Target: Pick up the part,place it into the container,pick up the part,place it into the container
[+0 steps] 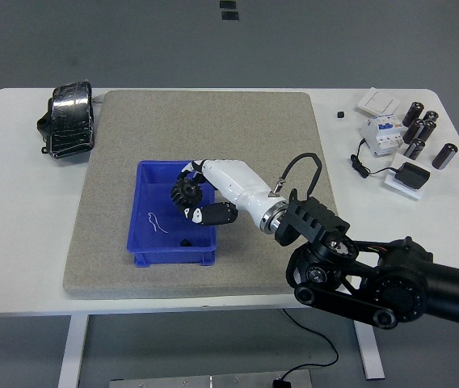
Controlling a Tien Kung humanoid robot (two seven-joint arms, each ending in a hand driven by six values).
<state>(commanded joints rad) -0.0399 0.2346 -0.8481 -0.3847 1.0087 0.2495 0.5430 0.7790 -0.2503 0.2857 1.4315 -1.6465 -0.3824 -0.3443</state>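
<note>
A blue plastic bin (150, 240) sits on the grey mat (205, 129) near the middle of the table. My right hand (195, 196), white with black fingertips, reaches in over the bin's right wall from the lower right. Its fingers are curled around a black toothed gear (186, 192), which hangs above the bin's floor. A thin white squiggle (153, 220) and a small dark piece (187, 241) lie on the bin's bottom. My left arm is out of view.
A black wrapped object (69, 119) lies at the table's back left. At the back right stand several black cylinders (423, 129), a white breaker unit (380, 133), a white switch plate (378, 101), a black adapter with cable (412, 175) and a tiny black cube (341, 115).
</note>
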